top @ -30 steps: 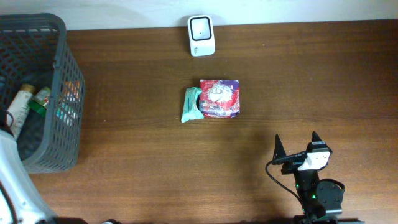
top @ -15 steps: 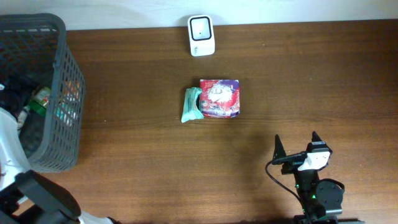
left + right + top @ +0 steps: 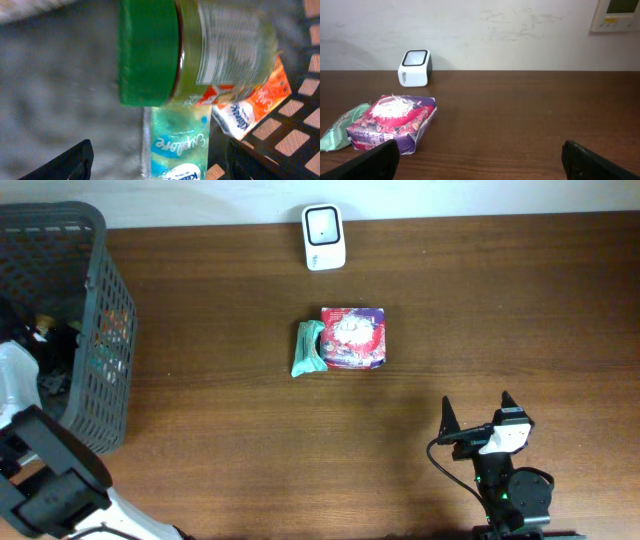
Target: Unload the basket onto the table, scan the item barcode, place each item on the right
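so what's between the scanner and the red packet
Nothing, just bare wooden table between the scanner and the red packet, shown in the overhead and right wrist views.

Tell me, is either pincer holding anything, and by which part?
Nothing is held. The left pincer is open near a jar; the right pincer is open too.

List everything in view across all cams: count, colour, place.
table: 1, brown wood, under everything
basket: 1, dark grey, table's left end
jar: 1, green lid, in basket
pouch: 1, blue-green, in basket, partly behind jar
carton: 1, orange-white, in basket beside pouch
scanner: 1, white, back edge, centre
red pack: 1, red-purple, table centre
green pack: 1, against red pack
wall panel: 1, white, wall
left pincer: 1, black, open, inside basket
right pincer: 1, black, open, empty, near right
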Robot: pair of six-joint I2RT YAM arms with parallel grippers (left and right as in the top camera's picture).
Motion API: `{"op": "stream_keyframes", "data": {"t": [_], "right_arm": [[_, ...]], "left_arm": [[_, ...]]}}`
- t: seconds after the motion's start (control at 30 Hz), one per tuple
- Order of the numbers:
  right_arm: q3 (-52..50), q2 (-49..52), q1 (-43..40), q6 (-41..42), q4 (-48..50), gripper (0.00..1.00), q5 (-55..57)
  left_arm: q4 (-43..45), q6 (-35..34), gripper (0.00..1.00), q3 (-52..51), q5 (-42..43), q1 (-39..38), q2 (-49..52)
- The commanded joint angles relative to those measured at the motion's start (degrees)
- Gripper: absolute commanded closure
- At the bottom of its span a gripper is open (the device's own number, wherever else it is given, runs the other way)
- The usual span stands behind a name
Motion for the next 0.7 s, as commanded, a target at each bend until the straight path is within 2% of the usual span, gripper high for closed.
{"op": "stream_keyframes", "data": {"t": [0.0, 0.13, 0.2, 0.27, 0.3, 0.33, 0.37, 0.47, 0.53, 0.67], "right_arm": [[-0.42, -0.33, 0.22, 0.61, -0.22, 0.02, 0.50], [-0.42, -0.33, 0.20, 0.61, -0.22, 0.01, 0.50], [-0.42, -0.33, 0.20, 0.61, -0.22, 0.02, 0.50], [-0.42, -0.33, 0.20, 0.61, -0.22, 0.02, 0.50], [-0.42, -0.33, 0.20, 0.61, -0.22, 0.01, 0.50], [-0.42, -0.33, 0.20, 0.61, -0.22, 0.01, 0.50], [-0.42, -0.33, 0.20, 0.61, -0.22, 0.02, 0.50], [-0.42, -0.33, 0.20, 0.61, -0.22, 0.01, 0.50], [-0.42, -0.33, 0.20, 0.61, -0.22, 0.02, 0.50], [-0.42, -0.33, 0.20, 0.61, -0.22, 0.01, 0.50]], "left_arm": [[-0.13, 0.48, 0.18, 0.20, 4.83, -0.55, 2.84], [-0.42, 0.04, 0.20, 0.15, 4.74, -1.31, 5.86], [-0.28, 0.02, 0.29, 0.17, 4.76, -1.31, 7.08], [-0.31, 0.09, 0.32, 0.17, 4.50, -1.31, 8.92], [-0.31, 0.09, 0.41, 0.15, 3.61, -1.29, 9.25], [-0.17, 0.09, 0.62, 0.17, 2.25, -1.31, 9.38], [0.07, 0.11, 0.75, 0.20, 1.64, -1.31, 9.33], [-0.66, 0.11, 0.93, 0.46, 1.55, -1.09, 9.22], [-3.34, 0.11, 0.99, 2.23, 1.55, -1.03, 8.70], [-13.66, 0.11, 1.00, 11.56, 1.53, -1.03, 5.29]]}}
